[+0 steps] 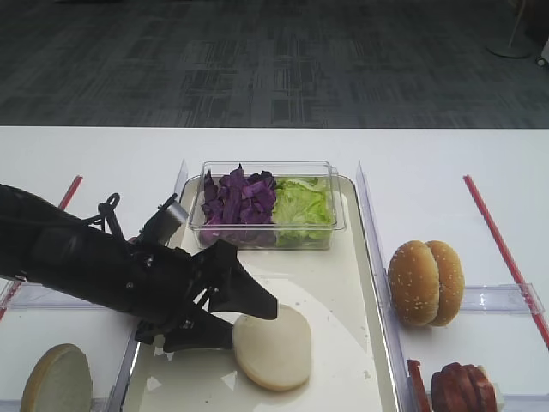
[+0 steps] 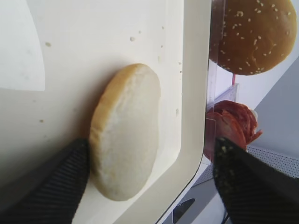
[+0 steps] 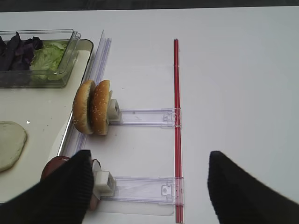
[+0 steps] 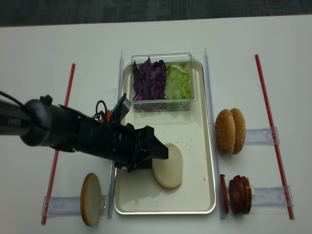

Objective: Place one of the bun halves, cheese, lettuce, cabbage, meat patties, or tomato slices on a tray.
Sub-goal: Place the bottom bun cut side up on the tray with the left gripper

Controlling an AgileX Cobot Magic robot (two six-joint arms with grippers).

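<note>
White desk [image 4: 44,58]. Bun half [image 4: 168,165] lies flat on tray [image 4: 200,141]. Left gripper [image 4: 157,157] spread wide, apparently holding nothing, one finger beside the crust. Lift straight clear, don't nudge.

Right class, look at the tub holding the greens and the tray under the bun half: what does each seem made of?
The tub: clear, glossy, probably plastic; the leaves show through its walls. The tray: cream-white matte surface with a thin shiny rim, likely metal, though the surface could be coated or lined.
</note>
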